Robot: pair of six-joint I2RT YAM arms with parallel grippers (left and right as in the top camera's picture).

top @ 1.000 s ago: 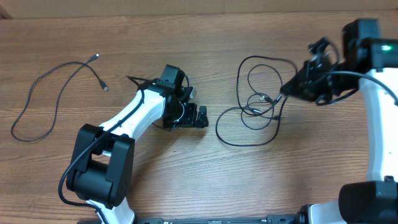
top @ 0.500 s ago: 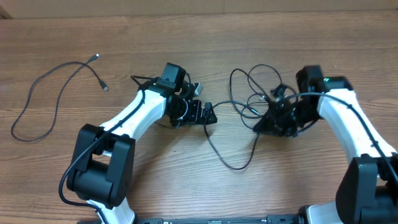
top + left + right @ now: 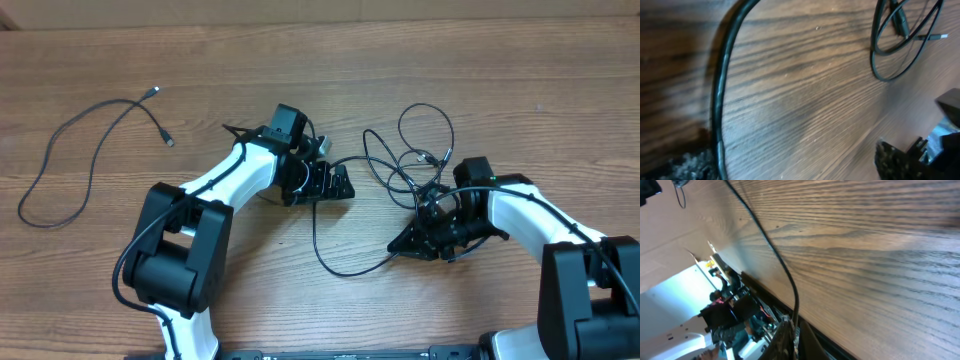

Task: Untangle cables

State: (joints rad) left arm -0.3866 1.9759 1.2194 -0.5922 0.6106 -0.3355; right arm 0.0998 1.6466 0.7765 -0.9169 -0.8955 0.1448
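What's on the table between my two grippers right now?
In the overhead view, mostly bare table; one slack cable loop curves below it from near the left gripper to the right gripper.

cables tangled centre-right, lone cable far left

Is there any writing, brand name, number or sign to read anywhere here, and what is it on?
None can be read. The table, the tangled cables, the loose cable at the far left, the left arm and the right arm show no legible word, label, number or sign in any view.
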